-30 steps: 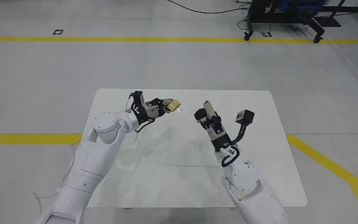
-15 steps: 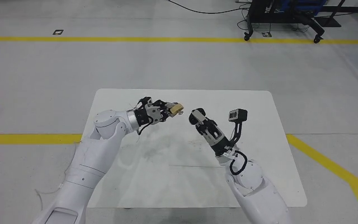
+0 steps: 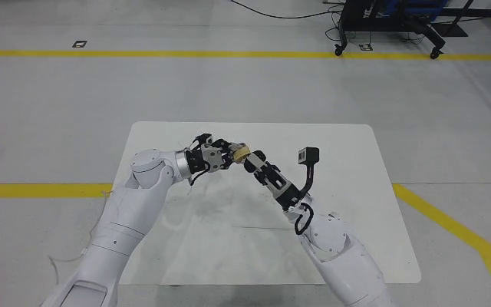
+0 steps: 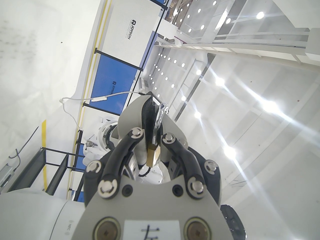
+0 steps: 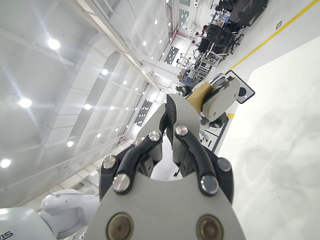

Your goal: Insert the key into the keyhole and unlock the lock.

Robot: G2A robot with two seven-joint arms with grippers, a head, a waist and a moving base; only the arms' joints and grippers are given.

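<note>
Two grippers meet above the white rectangular table (image 3: 345, 161): you see the left gripper (image 3: 232, 153) clamping the small brass padlock (image 3: 241, 151) aloft, apparently to present it to the right gripper (image 3: 252, 160), whose jaws are pressed together just beside it, any key between them hidden.

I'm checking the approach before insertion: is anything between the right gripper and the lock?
Nothing visible does. The right wrist view shows no gap between the right gripper's shut tips and the lock, which the left gripper holds above the table.
</note>
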